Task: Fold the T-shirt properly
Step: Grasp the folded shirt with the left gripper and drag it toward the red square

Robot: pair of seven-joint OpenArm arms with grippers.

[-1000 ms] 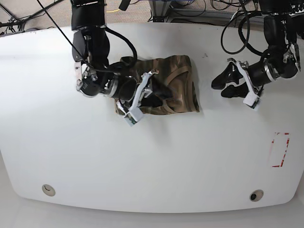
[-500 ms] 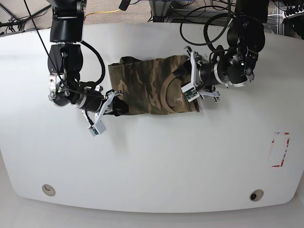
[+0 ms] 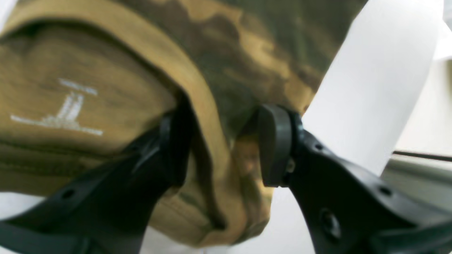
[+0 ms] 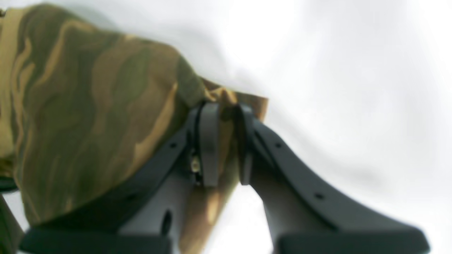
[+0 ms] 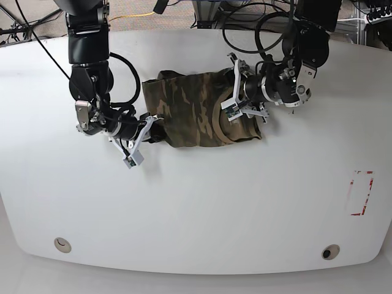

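Two pincers are at the shirt (image 5: 190, 110) from where I stand. The left pincer (image 3: 226, 151) has its fingers apart, straddling the tan neckband (image 3: 208, 116); the right pincer (image 4: 224, 144) has its fingers together, clamped on cloth by one edge of the shirt. Between them the shirt lies in a compact, roughly oblong bundle on the white table (image 5: 196, 208), towards the top of the base view. Both arms come down from that view's top edge, the left arm (image 5: 303, 55) slanting inward over the neckband end, the right arm (image 5: 92, 79) bent at the other end. Their black cables loop beside them, and the left arm covers part of the cloth. The camouflage is soft, olive and brown, rumpled, with pale print (image 3: 67, 116) inside the neck. Further out, a red broken outline (image 5: 361, 193) and two round discs (image 5: 331, 252) mark the smooth tabletop.
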